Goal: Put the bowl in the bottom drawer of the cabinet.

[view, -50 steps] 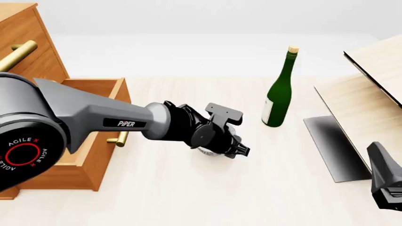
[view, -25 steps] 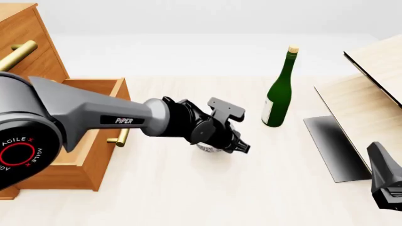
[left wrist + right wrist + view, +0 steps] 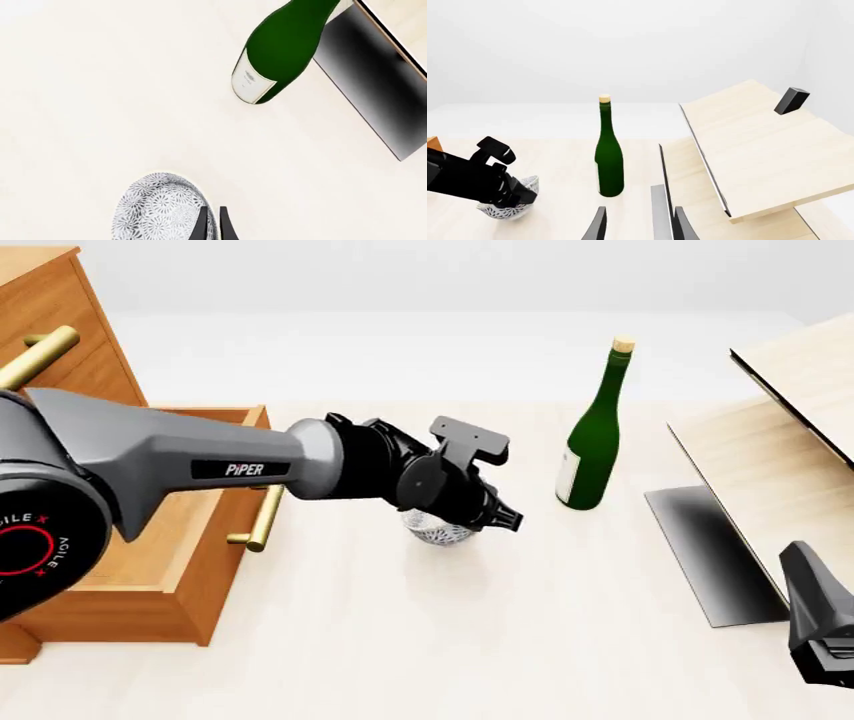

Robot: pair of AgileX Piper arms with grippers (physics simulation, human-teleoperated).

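The left gripper [image 3: 497,517] is clamped on the far-right rim of the bowl [image 3: 438,529], one finger inside and one outside, in the middle of the table. The bowl looks just lifted or barely resting; I cannot tell which. To do the carry well, keep the bowl level, raise it enough to clear the front of the bottom drawer [image 3: 174,570], then swing left and lower it into the open drawer. The bowl is small, round, glossy white with a fine blue-grey speckle; the cabinet [image 3: 54,330] is orange-brown wood with brass bar handles. A tall green bottle [image 3: 591,435] stands to the right. The right gripper [image 3: 639,226] idles near right, fingers apart.
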